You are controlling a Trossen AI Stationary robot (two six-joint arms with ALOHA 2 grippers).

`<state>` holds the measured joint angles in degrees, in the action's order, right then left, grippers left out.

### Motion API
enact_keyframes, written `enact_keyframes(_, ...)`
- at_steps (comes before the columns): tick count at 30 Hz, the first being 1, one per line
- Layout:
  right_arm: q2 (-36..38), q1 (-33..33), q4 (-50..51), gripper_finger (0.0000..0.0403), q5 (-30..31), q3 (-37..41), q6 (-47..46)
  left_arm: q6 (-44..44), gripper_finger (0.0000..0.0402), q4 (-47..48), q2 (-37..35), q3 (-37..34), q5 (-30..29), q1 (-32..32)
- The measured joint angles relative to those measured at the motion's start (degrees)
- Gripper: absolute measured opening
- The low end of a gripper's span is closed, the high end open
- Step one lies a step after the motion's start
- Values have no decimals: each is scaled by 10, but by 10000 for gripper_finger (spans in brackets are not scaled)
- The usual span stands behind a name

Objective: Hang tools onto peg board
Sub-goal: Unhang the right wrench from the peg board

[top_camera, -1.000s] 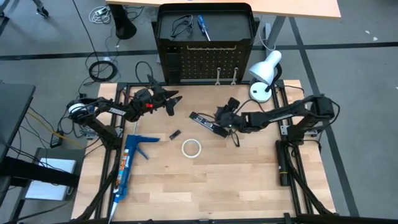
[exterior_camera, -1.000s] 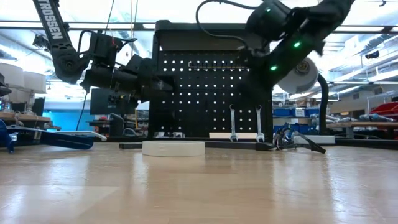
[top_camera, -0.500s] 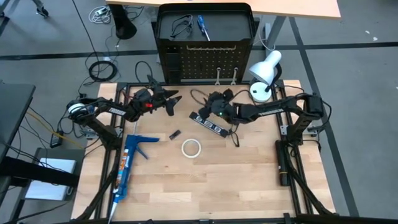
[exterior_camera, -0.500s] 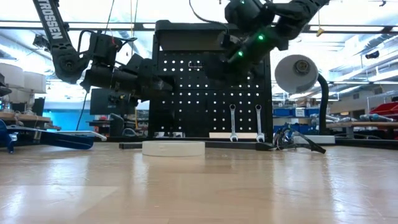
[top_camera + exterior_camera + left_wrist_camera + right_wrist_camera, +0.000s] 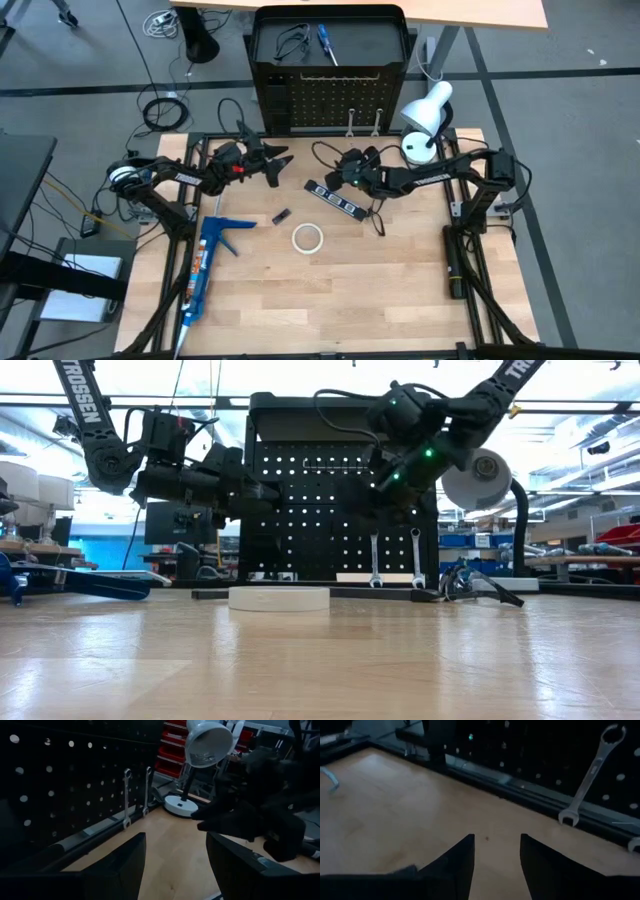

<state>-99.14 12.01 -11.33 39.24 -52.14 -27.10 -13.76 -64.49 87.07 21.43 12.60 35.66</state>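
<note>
The right gripper hangs in the air in front of the peg board, a little above the table. Its two fingers stand apart with a clear gap, and nothing is between them; only bare wood shows through the gap. It touches no tool. The left gripper waits near the left end of the board, also raised, its fingers wide apart and empty.

Between the two grippers there is free table, and the near half of the table is mostly open. Behind the right gripper the board closes the way, and the white desk lamp stands at its right.

The black strip with white marks lies flat on the wood just beside the right gripper, on the near side. The white tape ring lies further toward the near edge, well apart. Two silver wrenches hang upright on the board, low, right of its middle. A blue-handled screwdriver and black wire loops lie in the tray behind the board. A blue caulking gun lies at the table's left side.
</note>
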Motion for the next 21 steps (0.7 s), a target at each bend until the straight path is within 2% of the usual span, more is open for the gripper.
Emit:
enact_keyframes(9,4,0,0,160,-20,10,-12,0,213,0,0,0,1,0)
enact_keyframes(14,7,-3,1,161,-15,10,34,12,213,0,0,0,-1,0)
enact_keyframes(17,7,2,-7,162,-14,10,112,15,213,0,0,0,-5,0)
enact_keyframes(21,2,11,-32,160,-11,10,268,15,213,-4,0,0,-5,0)
